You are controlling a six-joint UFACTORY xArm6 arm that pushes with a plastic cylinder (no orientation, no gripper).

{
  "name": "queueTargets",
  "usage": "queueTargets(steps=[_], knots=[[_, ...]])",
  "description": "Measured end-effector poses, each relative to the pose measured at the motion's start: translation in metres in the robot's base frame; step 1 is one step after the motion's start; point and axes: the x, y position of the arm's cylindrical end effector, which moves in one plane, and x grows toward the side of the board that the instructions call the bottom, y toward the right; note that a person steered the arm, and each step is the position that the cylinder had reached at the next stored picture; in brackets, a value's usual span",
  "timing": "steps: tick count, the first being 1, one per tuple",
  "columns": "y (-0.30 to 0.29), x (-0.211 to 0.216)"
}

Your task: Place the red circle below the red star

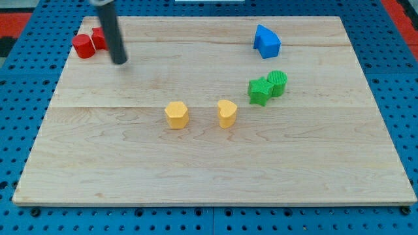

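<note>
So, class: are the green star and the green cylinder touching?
Touching. The camera view shows the green star pressed against the green cylinder, with no board visible between them.

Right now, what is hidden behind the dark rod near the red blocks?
The rod covers the right part of the red star, so its full shape cannot be seen. The red circle sits uncovered at its left. My tip rests on bare wooden board.

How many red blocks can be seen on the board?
2. The red circle lies at the top left corner; the red star touches it on the right, partly hidden behind the rod. My tip is just right of both.
</note>
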Motion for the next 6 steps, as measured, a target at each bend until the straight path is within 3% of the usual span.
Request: queueTargets(steps=[1,2,3,4,5,6], knots=[[-0.093,-0.021],[-0.094,-0.073],[-0.076,-0.044],[0.005,-0.018],[-0.067,-0.017],[-0.062,-0.049]])
